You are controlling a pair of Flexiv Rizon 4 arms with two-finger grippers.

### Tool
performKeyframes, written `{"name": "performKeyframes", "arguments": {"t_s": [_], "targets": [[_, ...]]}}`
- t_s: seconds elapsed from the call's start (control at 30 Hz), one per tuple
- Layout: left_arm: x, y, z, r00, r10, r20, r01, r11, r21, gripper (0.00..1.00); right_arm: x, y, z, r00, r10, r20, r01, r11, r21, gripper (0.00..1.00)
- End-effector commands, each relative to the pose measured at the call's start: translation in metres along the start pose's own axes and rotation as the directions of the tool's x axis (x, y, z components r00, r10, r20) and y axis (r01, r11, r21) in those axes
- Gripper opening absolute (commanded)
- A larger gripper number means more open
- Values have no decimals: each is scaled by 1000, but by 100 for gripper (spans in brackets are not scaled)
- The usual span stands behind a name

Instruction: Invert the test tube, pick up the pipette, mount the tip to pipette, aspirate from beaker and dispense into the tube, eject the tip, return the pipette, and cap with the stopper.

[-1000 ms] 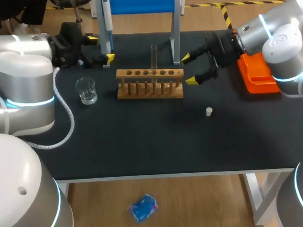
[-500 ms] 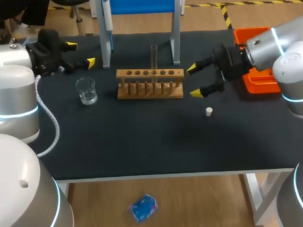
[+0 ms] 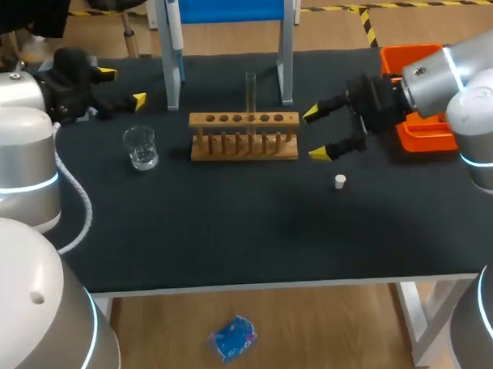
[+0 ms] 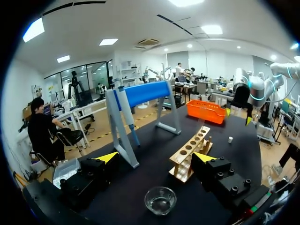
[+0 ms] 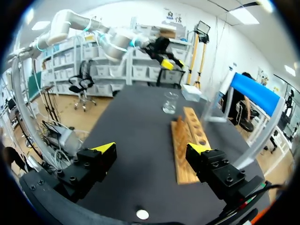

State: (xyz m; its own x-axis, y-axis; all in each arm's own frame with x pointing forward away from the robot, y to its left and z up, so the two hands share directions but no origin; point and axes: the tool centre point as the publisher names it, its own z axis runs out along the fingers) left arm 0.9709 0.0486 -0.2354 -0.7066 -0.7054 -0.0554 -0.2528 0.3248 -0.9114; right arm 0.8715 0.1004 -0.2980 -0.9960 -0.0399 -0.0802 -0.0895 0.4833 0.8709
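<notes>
A clear test tube (image 3: 250,91) stands upright in the wooden rack (image 3: 243,137) at mid table. The glass beaker (image 3: 140,148) sits left of the rack, and in the left wrist view the beaker (image 4: 160,200) lies just under my open left gripper (image 4: 156,157). That left gripper (image 3: 121,87) hovers behind and left of the beaker, holding nothing. My right gripper (image 3: 315,133) stands open and empty at the rack's right end. The small white stopper (image 3: 340,181) lies in front of it. A pipette (image 3: 171,10) hangs on the blue stand.
The blue stand (image 3: 229,5) with grey posts rises behind the rack. An orange tray (image 3: 423,130) sits at the right edge under my right arm. From the right wrist, the rack (image 5: 186,151) runs ahead of the fingers and the stopper (image 5: 142,214) lies beneath them.
My left gripper has drawn back to the left, away from the stand's post. My right gripper has shifted slightly right and toward the front, uncovering the orange tray. Both stayed open.
</notes>
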Motion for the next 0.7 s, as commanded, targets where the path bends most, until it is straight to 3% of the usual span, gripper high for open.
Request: {"name": "performKeyframes", "arguments": {"t_s": [0.03,0.43,0.7], "targets": [[-16,8,-8,1000,-26,-6,26,1000,7,100,15,-5,-18,1000,-13,-15,13,999,-47,100],[-61,33,-18,993,-85,78,84,996,17,100,69,2,-18,1000,-22,-8,19,972,-232,100],[-61,33,-18,993,-85,78,84,996,17,100,70,2,-17,1000,-20,-12,16,969,-246,100]]}}
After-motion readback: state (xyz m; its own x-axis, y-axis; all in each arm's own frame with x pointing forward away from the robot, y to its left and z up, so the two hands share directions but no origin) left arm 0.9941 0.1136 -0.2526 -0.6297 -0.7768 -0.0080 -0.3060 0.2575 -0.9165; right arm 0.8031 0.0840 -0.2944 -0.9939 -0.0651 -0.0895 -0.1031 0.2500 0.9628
